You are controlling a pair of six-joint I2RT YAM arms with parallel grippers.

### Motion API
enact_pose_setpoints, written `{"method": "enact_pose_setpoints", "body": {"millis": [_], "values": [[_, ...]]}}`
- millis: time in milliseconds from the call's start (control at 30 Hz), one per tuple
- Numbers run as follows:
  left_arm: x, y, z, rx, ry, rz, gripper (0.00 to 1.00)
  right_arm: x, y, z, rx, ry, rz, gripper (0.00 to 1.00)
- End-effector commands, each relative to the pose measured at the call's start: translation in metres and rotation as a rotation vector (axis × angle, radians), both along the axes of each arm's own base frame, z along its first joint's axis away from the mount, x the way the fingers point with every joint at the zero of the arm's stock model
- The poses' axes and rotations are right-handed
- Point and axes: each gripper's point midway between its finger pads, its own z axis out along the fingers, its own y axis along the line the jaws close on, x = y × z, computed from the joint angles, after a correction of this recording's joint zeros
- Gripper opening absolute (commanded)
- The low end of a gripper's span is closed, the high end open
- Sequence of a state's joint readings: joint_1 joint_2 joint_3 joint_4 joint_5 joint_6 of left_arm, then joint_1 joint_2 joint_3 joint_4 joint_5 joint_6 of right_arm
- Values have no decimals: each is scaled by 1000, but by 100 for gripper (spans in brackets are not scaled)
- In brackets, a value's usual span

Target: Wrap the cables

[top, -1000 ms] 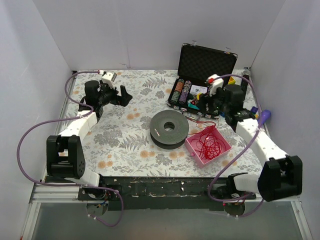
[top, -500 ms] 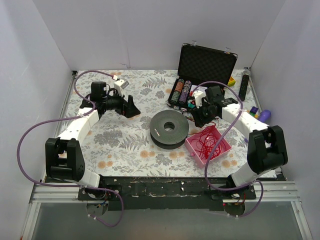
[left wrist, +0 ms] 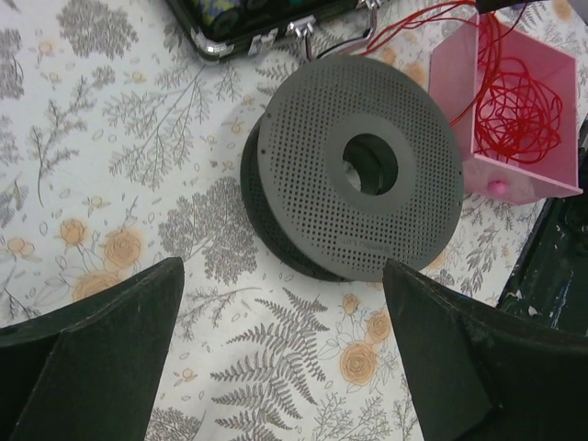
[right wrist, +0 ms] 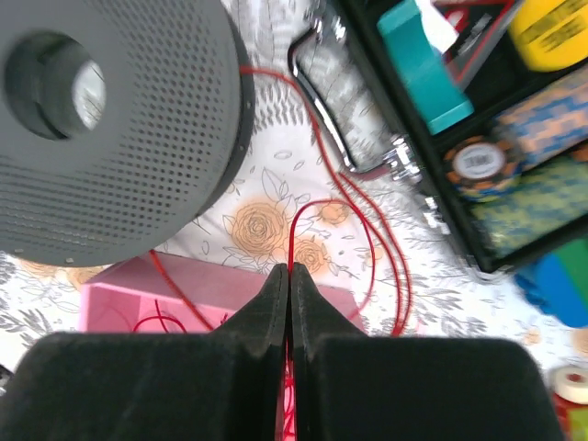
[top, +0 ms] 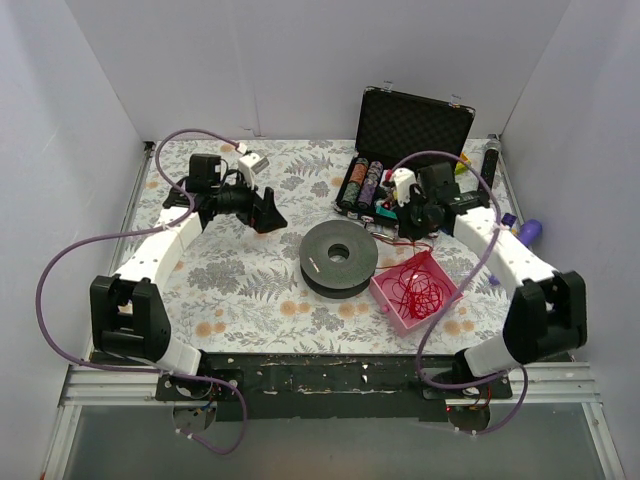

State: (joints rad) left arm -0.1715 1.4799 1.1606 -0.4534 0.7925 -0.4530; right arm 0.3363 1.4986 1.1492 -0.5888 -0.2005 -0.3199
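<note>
1. From the top external view, the thin bright red wire cables (top: 420,287) lie mostly coiled in a square pink plastic tray (top: 386,293) on the floral-patterned table (top: 250,285). The tray sits just right of a dark grey perforated plastic spool (top: 339,258). Strands run from the tray toward the right gripper (top: 412,224), which hangs near an open black case (top: 413,125). The left gripper (top: 266,213) hangs over the table to the spool's far left.
2. In the left wrist view, the left gripper (left wrist: 283,276) is released, its fingers spread wide above the table with nothing between them. Beyond it lies the spool (left wrist: 358,165), with the tray (left wrist: 450,101) holding the tangled cables (left wrist: 519,106) beside it. The edge of the case (left wrist: 248,28) is at the top.
3. In the right wrist view, the right gripper (right wrist: 289,276) is clenched on one red strand of the cables (right wrist: 292,230), which loops over the table between the case and the tray (right wrist: 165,294).
</note>
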Motion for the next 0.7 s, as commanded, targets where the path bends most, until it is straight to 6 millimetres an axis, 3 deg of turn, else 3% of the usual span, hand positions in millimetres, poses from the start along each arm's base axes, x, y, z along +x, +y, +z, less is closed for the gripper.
{"method": "enact_pose_setpoints", "body": {"millis": [0, 167, 367, 500, 667], "values": [[-6, -21, 40, 2, -79, -102, 90, 4, 10, 103, 126, -260, 8, 1], [-33, -69, 83, -39, -96, -279, 91, -31, 22, 173, 283, -423, 116, 1], [-72, -132, 163, -191, -151, -508, 95, -74, 35, 260, 466, -646, 260, 1], [-91, -167, 189, -204, -210, -576, 98, -90, 33, 320, 529, -794, 288, 1], [-113, -203, 205, -228, -241, -650, 98, -104, 31, 389, 583, -932, 313, 1]]}}
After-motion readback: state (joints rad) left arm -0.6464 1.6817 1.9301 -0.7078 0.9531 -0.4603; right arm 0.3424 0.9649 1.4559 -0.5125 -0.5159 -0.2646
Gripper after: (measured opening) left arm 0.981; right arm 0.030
